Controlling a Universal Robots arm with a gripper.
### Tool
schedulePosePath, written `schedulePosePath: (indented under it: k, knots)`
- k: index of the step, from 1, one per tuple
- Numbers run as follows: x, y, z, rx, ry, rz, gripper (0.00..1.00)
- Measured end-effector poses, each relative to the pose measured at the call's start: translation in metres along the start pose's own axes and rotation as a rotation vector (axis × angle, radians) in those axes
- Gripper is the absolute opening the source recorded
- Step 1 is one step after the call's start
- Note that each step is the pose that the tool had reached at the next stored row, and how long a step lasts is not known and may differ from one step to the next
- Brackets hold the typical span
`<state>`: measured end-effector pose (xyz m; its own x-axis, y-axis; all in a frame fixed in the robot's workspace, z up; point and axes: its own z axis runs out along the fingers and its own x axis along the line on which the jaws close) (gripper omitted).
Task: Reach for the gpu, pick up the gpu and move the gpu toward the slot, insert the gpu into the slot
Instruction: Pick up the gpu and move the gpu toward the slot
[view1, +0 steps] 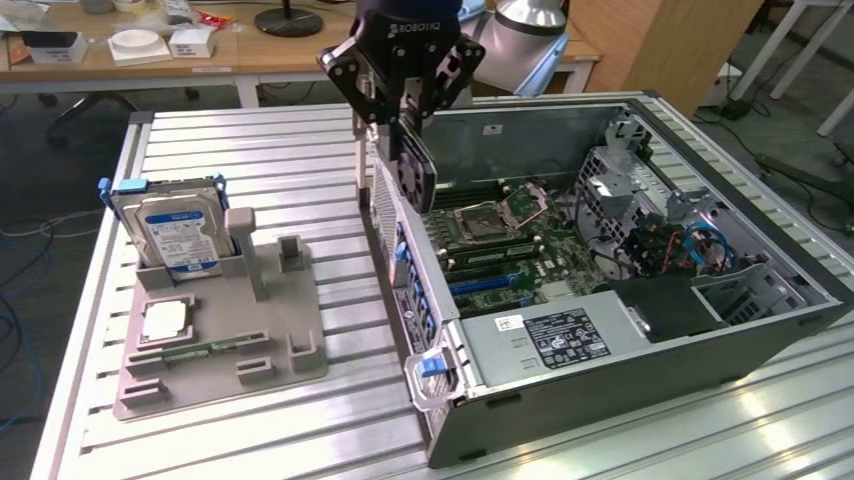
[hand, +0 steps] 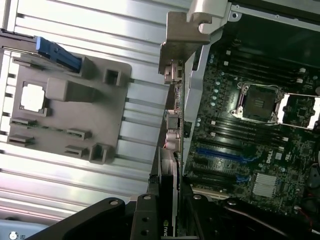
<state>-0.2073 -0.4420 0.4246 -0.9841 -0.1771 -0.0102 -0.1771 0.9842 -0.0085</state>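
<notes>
Holding the gpu (view1: 416, 175) upright by its top edge in half-closed jaws, over the open computer case's (view1: 641, 370) rear wall, mid-table (view1: 267, 150), above the motherboard (view1: 534, 250). Probably light, stiff, fragile: best gripped on board edges, off the fan.

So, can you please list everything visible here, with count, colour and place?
gpu: one, dark with silver bracket, held edge-on beside the case's rear wall.
computer case: one, dark grey, open, exterior view's right.
motherboard: one, green, inside the case.
blue expansion slots: two, blue, on the motherboard.
CPU socket: one, silver, on the motherboard.
power supply: one, grey, inside the case.
fixture: one, grey, exterior view's left.
hard drive: one, silver-blue, upright in the fixture.
CPU chip: one, silver, flat in the fixture.
memory stick: one, green, on its long edge in the fixture.
table: one, silver slats, under case and fixture.
gripper: one, black, shut on the gpu.
</notes>
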Motion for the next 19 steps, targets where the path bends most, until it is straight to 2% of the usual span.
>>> schedulePosePath:
  k: [5,19]
  knots:
    - [-0.003,-0.0006,0.0001,0.0003,0.0002,0.027,0.26]
    - [-0.018,-0.0031,0.0003,0.0011,0.0005,0.057,0.26]
